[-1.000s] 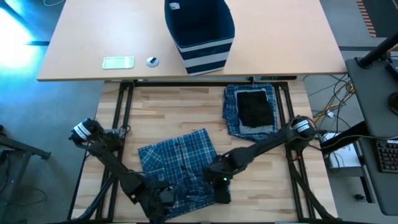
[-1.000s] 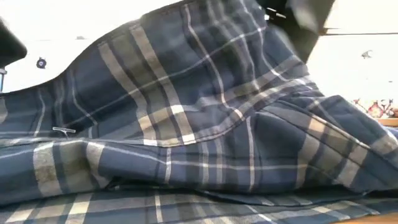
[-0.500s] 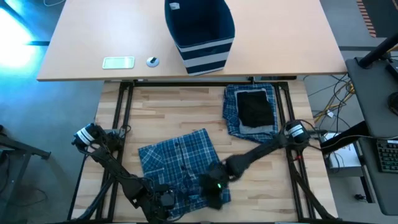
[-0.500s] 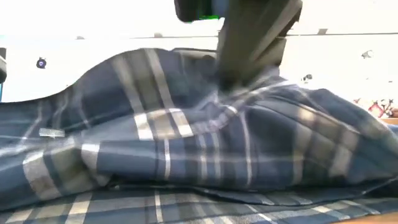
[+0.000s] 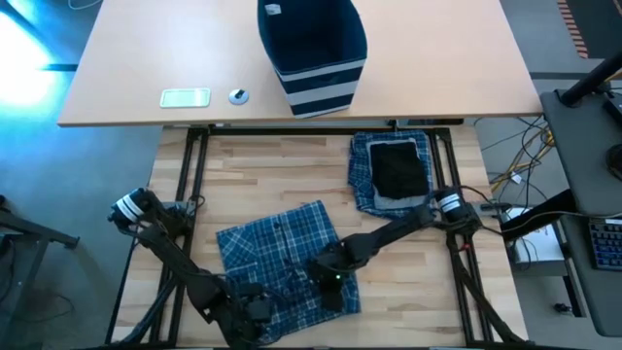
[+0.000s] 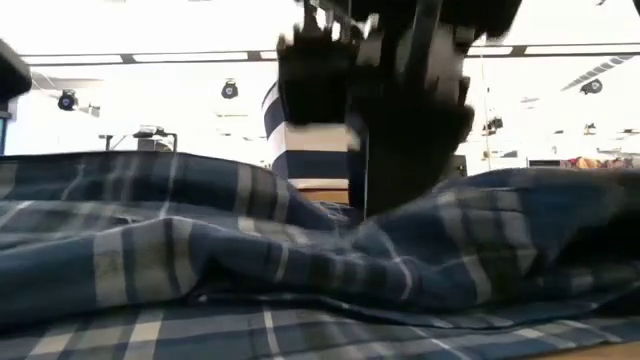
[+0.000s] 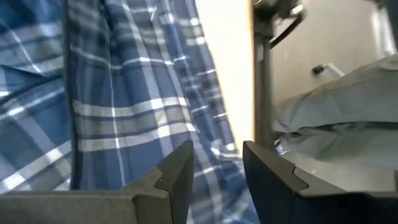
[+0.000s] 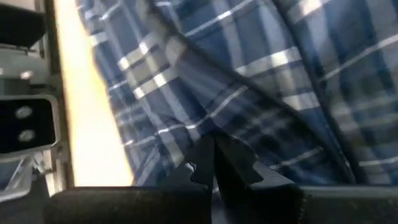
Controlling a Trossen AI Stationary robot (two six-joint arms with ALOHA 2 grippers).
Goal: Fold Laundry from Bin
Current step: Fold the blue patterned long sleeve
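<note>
The right gripper [image 5: 331, 283] has moved down and left since a moment ago and squeezed shut; no cloth shows between its tips, which press on the plaid shirt [image 5: 277, 253]. The shirt now lies flatter. It sits on the near half of the table [image 5: 262, 175], its long side running slantwise from far-left to near-right. The left gripper [image 5: 255, 309] is partly open at the shirt's near edge; I cannot tell if it holds cloth. The bin [image 5: 311, 49] stands far behind.

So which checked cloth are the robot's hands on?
The spread plaid shirt at the table's near edge, where the left gripper and right gripper sit. The other plaid piece lies folded farther back, under a black piece.
</note>
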